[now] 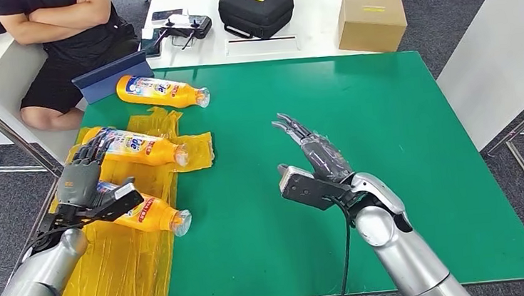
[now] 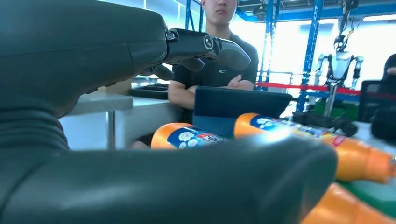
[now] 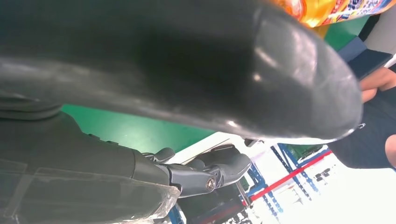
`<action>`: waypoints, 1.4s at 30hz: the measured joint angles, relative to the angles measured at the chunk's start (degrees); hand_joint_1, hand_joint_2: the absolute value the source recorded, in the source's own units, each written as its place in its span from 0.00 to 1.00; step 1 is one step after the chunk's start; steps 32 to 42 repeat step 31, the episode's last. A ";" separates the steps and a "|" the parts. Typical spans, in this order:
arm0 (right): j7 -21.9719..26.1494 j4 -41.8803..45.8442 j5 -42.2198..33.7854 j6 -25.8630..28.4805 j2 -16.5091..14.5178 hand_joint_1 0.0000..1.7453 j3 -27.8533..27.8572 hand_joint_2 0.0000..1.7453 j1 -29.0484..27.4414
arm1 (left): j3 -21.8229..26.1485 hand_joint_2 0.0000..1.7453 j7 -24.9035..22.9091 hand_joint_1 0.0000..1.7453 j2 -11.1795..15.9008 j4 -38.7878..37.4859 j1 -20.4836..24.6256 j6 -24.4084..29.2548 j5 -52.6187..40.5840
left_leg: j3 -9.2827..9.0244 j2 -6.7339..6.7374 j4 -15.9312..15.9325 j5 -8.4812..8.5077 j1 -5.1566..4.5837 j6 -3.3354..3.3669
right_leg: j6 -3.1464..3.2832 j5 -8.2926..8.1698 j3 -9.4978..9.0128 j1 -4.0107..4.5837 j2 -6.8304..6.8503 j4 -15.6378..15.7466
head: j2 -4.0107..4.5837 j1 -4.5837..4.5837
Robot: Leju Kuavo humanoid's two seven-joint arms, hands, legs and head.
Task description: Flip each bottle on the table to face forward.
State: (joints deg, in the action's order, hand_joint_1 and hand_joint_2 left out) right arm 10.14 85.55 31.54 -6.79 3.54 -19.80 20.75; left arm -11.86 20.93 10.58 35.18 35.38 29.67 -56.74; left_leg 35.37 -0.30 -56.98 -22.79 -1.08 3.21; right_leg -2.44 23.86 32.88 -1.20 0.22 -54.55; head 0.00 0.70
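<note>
The left hand point(image 1: 83, 179) was spread over the middle bottle point(image 1: 137, 146); the right hand point(image 1: 310, 159) was spread, empty. The bottle could be rolled off the surface point(image 1: 359, 146) if nudged.

Green tabletop point(image 1: 388, 144) w/ yellow plastic sheet point(image 1: 122, 264) along its left edge. Behind it, white table point(image 1: 306, 29) w/ black zip case point(image 1: 256, 9), cardboard box point(image 1: 371, 20), black controller point(image 1: 184, 29). Person point(image 1: 63, 36) seated far left, arms crossed, next to dark blue tablet point(image 1: 111, 77).
</note>
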 joint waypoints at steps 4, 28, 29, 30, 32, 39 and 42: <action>-0.02 0.09 0.14 0.00 0.00 0.00 0.31 0.00 -0.13 | 1.36 0.00 3.08 0.00 -0.55 4.36 -1.93 -2.25 6.20 | 0.00 0.00 0.00 0.00 0.00 0.00 | 0.00 0.00 0.00 0.00 0.00 0.00 | 0.00 0.00; 8.43 5.70 -6.67 8.38 -2.73 0.00 4.59 0.00 1.52 | 5.27 0.00 3.08 0.00 -8.46 43.44 -10.82 -32.31 65.32 | 0.00 -0.06 -0.01 0.00 -0.04 0.01 | -0.02 -0.02 -0.01 -0.02 0.02 0.03 | 0.00 -0.01; 9.73 5.58 -6.89 9.35 -3.25 0.00 4.45 0.00 1.69 | 3.98 0.00 2.95 0.00 -9.44 43.59 -10.55 -32.25 66.06 | 0.00 -0.06 -0.01 0.00 -0.04 0.02 | -0.04 -0.03 -0.01 -0.02 0.02 0.03 | 0.00 -0.01; 11.26 5.40 -7.15 10.57 -3.84 0.00 4.17 0.00 1.81 | 2.56 0.00 2.79 0.00 -10.47 43.59 -10.19 -32.16 66.84 | 0.00 -0.06 -0.01 0.01 -0.04 0.02 | -0.05 -0.04 -0.02 -0.02 0.02 0.03 | 0.00 -0.02; 11.97 5.32 -7.29 11.12 -4.10 0.00 4.04 0.00 1.88 | 1.87 0.00 2.71 0.00 -10.93 43.59 -10.00 -32.12 67.19 | 0.00 -0.06 -0.01 0.01 -0.04 0.02 | -0.06 -0.05 -0.03 -0.02 0.02 0.03 | 0.00 -0.01; 11.97 5.32 -7.29 11.12 -4.10 0.00 4.04 0.00 1.88 | 1.87 0.00 2.71 0.00 -10.93 43.59 -10.00 -32.12 67.19 | 0.00 -0.06 -0.01 0.01 -0.04 0.02 | -0.06 -0.05 -0.03 -0.02 0.02 0.03 | 0.00 -0.01; 11.97 5.32 -7.29 11.12 -4.10 0.00 4.04 0.00 1.88 | 1.87 0.00 2.71 0.00 -10.93 43.59 -10.00 -32.12 67.19 | 0.00 -0.06 -0.01 0.01 -0.04 0.02 | -0.06 -0.05 -0.03 -0.02 0.02 0.03 | 0.00 -0.01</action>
